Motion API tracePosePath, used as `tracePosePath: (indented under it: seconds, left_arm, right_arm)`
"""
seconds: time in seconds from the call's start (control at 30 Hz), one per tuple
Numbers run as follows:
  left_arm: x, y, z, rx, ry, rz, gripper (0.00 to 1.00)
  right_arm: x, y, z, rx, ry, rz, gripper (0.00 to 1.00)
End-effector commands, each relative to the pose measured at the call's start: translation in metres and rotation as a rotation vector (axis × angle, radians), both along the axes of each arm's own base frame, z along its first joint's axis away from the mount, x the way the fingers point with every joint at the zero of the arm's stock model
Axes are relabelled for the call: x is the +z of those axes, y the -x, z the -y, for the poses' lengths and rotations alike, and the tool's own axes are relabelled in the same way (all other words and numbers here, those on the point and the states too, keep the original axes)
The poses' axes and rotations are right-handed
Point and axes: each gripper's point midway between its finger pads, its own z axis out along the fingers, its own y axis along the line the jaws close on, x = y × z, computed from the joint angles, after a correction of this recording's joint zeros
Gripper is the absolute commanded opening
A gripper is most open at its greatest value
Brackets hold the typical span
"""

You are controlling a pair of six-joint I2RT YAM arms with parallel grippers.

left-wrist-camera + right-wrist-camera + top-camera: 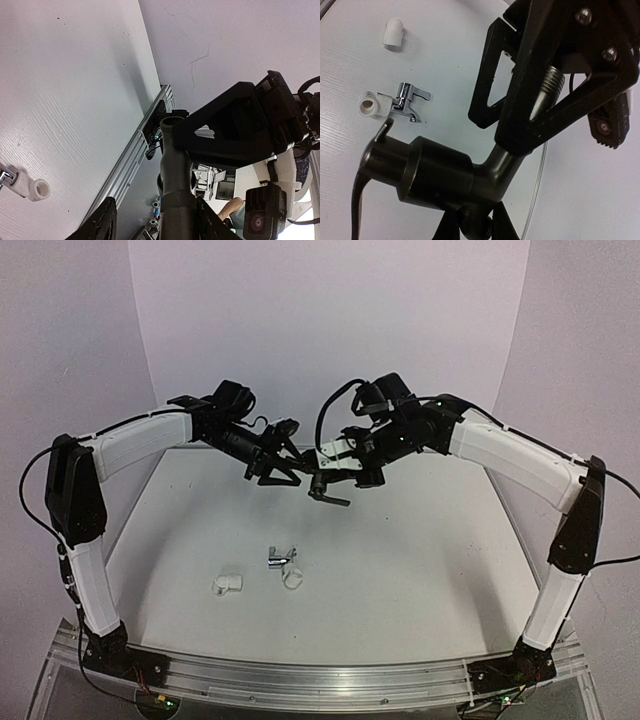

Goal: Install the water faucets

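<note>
The matte black water faucet [322, 488] hangs in the air over the middle of the table, between both grippers. My right gripper [472, 225] is shut on its body from the right, lever handle [362, 190] pointing right. My left gripper [155, 220] surrounds the faucet's threaded stem [552, 82]. In the left wrist view one finger [100, 225] stands well clear of the stem and the other finger [210, 220] lies against it, so the jaws are open. A chrome faucet [280, 557] lies on the table below, beside a white fitting [370, 106].
A white elbow fitting [227, 585] lies left of the chrome faucet, and a small white piece [294, 578] just in front of it. An aluminium rail [300, 675] runs along the table's near edge. White walls enclose the back and sides.
</note>
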Motion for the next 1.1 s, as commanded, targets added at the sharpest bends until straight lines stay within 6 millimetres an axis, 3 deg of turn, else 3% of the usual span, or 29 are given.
tracePosePath:
  seconds: [0.0,0.23,0.33,0.4,0.43,0.5,0.57,0.63,0.7,0.8,0.9,0.97,1.07]
  left_arm:
    - [0.011,-0.004,0.004,-0.011,0.026,0.034,0.46]
    - [0.019,0.001,0.004,-0.026,0.063,0.032,0.26]
    - [0.023,0.004,0.003,-0.034,0.08,0.033,0.06]
    - [0.027,0.006,0.003,-0.038,0.096,0.035,0.0]
    - [0.029,0.007,0.003,-0.043,0.106,0.035,0.0]
    - [0.033,0.008,0.002,-0.047,0.122,0.026,0.0]
    - [0.04,0.008,0.0,-0.047,0.144,0.023,0.0]
    - [0.047,0.007,-0.002,-0.047,0.174,0.024,0.0]
    - [0.054,0.008,-0.005,-0.043,0.195,0.006,0.0]
    - [0.062,0.01,-0.01,-0.039,0.213,0.009,0.0]
    - [0.066,0.013,-0.015,-0.035,0.215,0.002,0.0]
    - [0.068,0.015,-0.016,-0.032,0.216,-0.005,0.0]
    - [0.075,0.019,-0.018,-0.042,0.235,-0.02,0.0]
  right_arm:
    - [0.037,0.006,-0.002,0.029,-0.083,0.071,0.0]
    - [0.031,0.007,-0.001,0.027,-0.071,0.067,0.0]
    - [0.033,0.006,-0.001,0.021,-0.084,0.073,0.01]
    - [0.038,0.004,-0.002,0.003,-0.112,0.084,0.15]
    - [0.04,0.003,0.0,-0.012,-0.127,0.09,0.39]
    - [0.05,0.0,0.001,-0.05,-0.179,0.121,0.67]
    - [0.064,-0.003,0.005,-0.077,-0.252,0.173,0.74]
    - [0.082,-0.003,0.013,-0.111,-0.352,0.218,0.94]
    - [0.095,-0.001,0.022,-0.133,-0.45,0.284,0.98]
    - [0.131,0.007,0.043,-0.161,-0.608,0.404,0.98]
    - [0.149,0.017,0.06,-0.186,-0.696,0.441,0.98]
    - [0.154,0.028,0.065,-0.157,-0.708,0.453,0.98]
    - [0.138,0.061,0.064,0.019,-0.665,0.489,0.98]
